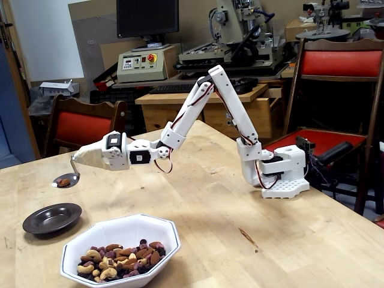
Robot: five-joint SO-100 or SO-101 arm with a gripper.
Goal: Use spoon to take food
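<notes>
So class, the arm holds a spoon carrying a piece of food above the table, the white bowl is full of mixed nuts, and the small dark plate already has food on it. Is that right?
Not quite. In the fixed view the dark plate is empty. The rest stands: the gripper holds the spoon with a piece of food above the table, and the white bowl holds mixed nuts.

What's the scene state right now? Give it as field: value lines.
gripper: shut on the spoon handle, out over the table's left side in the fixed view
spoon: held in the air, bowl roughly level
spoon load: one brown piece in the bowl
dark plate: empty, on the table below and slightly left of the spoon
white bowl: near front edge, holds the food
table: wooden, arm base mounted at right
</notes>
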